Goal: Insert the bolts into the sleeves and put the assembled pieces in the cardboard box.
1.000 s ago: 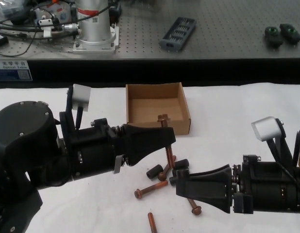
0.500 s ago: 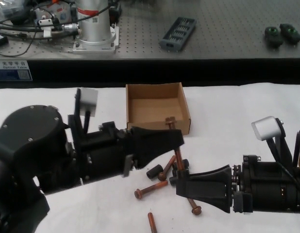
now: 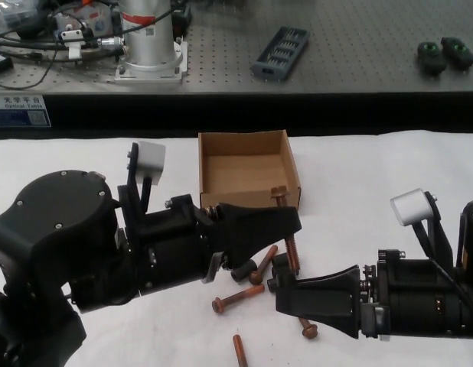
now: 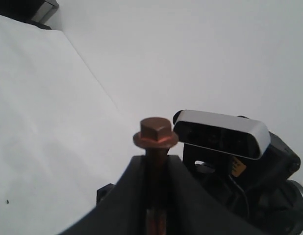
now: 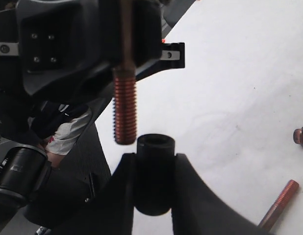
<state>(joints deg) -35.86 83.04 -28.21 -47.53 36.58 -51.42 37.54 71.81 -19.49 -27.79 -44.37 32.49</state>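
My left gripper (image 3: 287,221) is clamped on a bolt (image 4: 155,133), upright just in front of the box (image 3: 212,174). My right gripper (image 3: 281,279) pinches a sleeve (image 5: 155,147) beneath its tip. Fingers hide the shank. I can't read the blue label (image 3: 20,109) behind the box.

Left wrist view: shank of the copper-coloured hex-head metal bolt (image 4: 156,134) is buried between the black left fingers (image 4: 117,205), only the head is clear, and the tip runs out of frame. Right wrist view: the same bolt's head is cropped, and the black cylindrical sleeve (image 5: 155,171) is half sunk between the right fingers (image 5: 200,205). High view: a loose copper-coloured bolt (image 3: 239,350) at 6 o'clock of the brown cardboard box (image 3: 244,147) is cut by the frame edge. A second loose bolt (image 3: 307,327) sits partly under the right fingers. Gap between bolt tip and sleeve mouth is too small to resolve there.
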